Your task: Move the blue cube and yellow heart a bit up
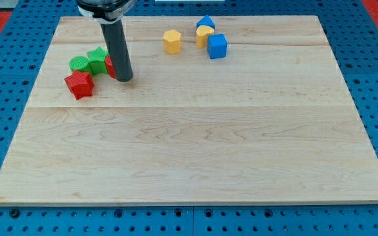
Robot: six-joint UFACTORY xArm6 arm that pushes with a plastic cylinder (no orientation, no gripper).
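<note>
Tip (124, 79) beside red block (111, 65); blue cube (217, 46), yellow heart (205, 36) close together at 2 o'clock. No jaws fitted; nothing held.

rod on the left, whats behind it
A red block shows only as a sliver past the rod's left edge, beside the green blocks; the rest, and its shape, is covered. My tip rests at its right.

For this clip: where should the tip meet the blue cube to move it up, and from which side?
Push, not grip: my tip should meet the blue cube on its lower face, from the view's bottom. It lies right of the yellow heart, so pushing up won't drive it into the heart.
</note>
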